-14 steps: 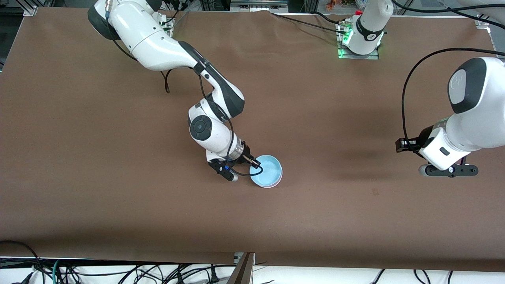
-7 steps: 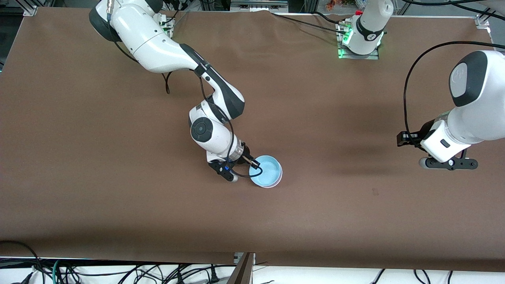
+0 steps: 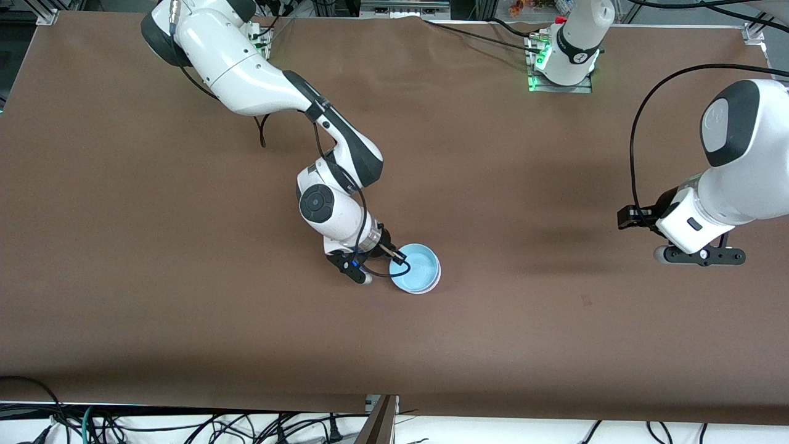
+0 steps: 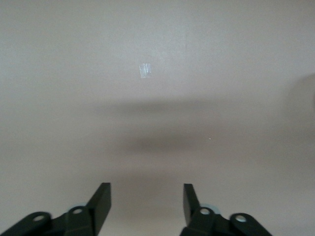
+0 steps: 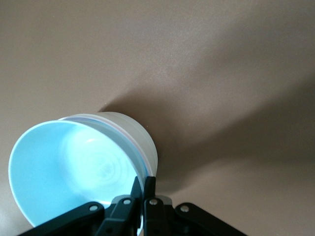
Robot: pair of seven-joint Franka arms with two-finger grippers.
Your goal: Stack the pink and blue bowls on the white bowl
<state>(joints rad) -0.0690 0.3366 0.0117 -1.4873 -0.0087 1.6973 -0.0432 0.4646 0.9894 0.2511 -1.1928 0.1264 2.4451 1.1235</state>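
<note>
Near the table's middle the sky-blue bowl [image 3: 418, 267] sits nested on top of the stack. In the right wrist view a thin pink rim of the pink bowl [image 5: 141, 153] shows just under the blue bowl [image 5: 69, 162], and the white bowl [image 5: 137, 133] forms the outer wall. My right gripper [image 3: 399, 254] [image 5: 143, 183] is shut on the rim, one finger inside the blue bowl and one outside. My left gripper [image 3: 700, 259] [image 4: 146, 190] hangs open and empty over bare cloth toward the left arm's end of the table.
A brown cloth [image 3: 185, 277] covers the whole table. A small scrap of clear tape [image 4: 144, 71] lies on it under the left gripper. A small dark mark [image 3: 585, 300] sits nearer the front camera. Cables [image 3: 185, 425] run along the front edge.
The left gripper has drifted slightly toward the robots' bases. The right arm and the bowl stack have barely moved.
</note>
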